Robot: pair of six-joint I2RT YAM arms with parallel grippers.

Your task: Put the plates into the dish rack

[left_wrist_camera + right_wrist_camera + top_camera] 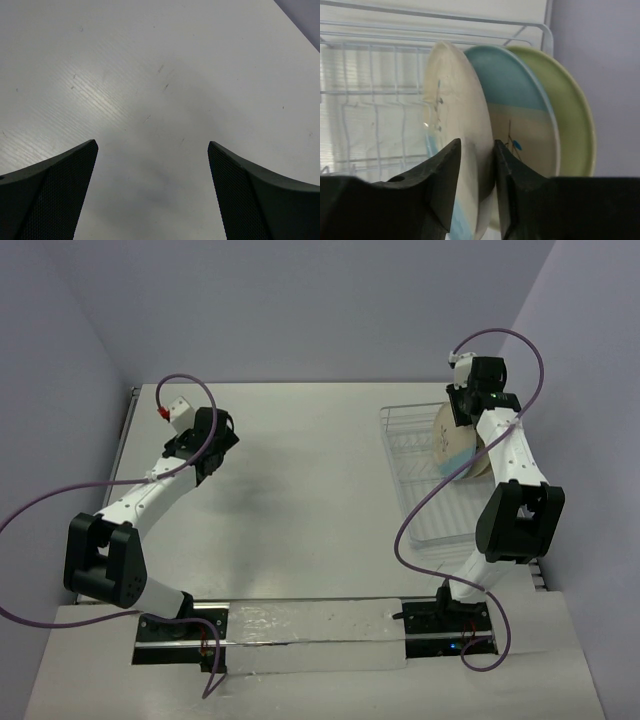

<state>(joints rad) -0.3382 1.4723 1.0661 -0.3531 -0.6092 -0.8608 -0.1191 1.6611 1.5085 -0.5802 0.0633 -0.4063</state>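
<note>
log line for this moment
left gripper open over table | right gripper opening around front plate's rim | front plate upright in dish rack | blue plate, green plate racked beside it

Top view: bright, even, diffuse overhead light. A soft-edged shadow is cast on the flat white bench (300, 440) beneath the left arm (150, 495). Patchy glare is noted on the glossy translucent strip (300, 625) at the near edge.

Left wrist view: a pale streak of glare is recorded on the bench, upper left. A diffuse shadow lies between the black mesh-textured fingers (55, 195) of the left gripper (152, 145), which are rendered very dark.

Right wrist view: the clear wire-tined rack (370, 90) is washed out and soft. A small specular spot is seen on the round cream plate with a pale blue band (455, 100). The right gripper (476, 150) is near-silhouette, with slightly blurred edges.
</note>
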